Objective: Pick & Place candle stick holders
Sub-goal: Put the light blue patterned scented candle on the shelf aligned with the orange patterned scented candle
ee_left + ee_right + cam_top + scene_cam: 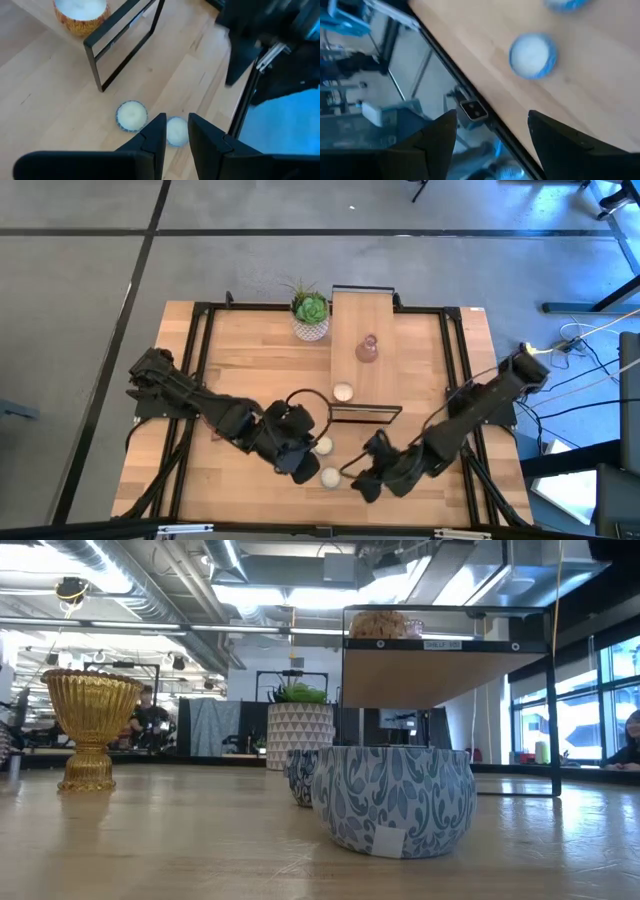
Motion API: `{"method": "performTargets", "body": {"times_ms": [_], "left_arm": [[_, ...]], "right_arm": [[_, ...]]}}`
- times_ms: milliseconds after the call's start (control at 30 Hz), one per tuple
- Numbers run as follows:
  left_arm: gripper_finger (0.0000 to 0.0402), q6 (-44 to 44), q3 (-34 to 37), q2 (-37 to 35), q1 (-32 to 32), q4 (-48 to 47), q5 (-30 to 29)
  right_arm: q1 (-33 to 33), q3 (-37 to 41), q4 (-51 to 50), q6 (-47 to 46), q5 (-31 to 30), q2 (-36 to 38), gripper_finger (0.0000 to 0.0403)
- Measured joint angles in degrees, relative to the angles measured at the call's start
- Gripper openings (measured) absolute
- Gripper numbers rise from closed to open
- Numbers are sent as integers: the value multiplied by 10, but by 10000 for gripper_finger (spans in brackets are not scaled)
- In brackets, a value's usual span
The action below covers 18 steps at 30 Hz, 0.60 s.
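The two blue-patterned candle bowls [131, 115] near the table's [240, 360] front edge look hard, smooth, fragile and fairly light, best pinched across the rim. The gold goblet holder [80, 12] well left of the shelf [365, 320] and the pinkish one [367, 348] on it suit a waist grip. The left end effector [176, 125] hovers above the bowls, fingers slightly apart and empty; the right end effector [492, 125] gapes wide nearby.

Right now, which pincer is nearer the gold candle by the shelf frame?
Left. The left pincer hangs just in front of the gold candle, empty and part open; the right pincer hangs farther off, open.
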<state>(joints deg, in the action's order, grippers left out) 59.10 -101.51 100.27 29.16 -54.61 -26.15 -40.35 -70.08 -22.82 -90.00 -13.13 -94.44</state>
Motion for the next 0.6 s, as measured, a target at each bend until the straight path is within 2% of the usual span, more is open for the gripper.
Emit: {"method": "performTargets", "body": {"times_ms": [133, 233, 467, 600], "left_arm": [[75, 12, 0, 0, 17, 0, -12], [75, 9, 0, 0, 31, 0, -11], [74, -29, 0, 0, 55, -8, -12], [74, -43, 0, 0, 68, -26, -39]], "right_arm": [[8, 0, 16, -2, 52, -46, 247], [16, 0, -4, -22, 61, -65, 247], [31, 0, 10, -92, 26, -94, 247], [43, 0, 34, -120, 15, -116, 247]]}}
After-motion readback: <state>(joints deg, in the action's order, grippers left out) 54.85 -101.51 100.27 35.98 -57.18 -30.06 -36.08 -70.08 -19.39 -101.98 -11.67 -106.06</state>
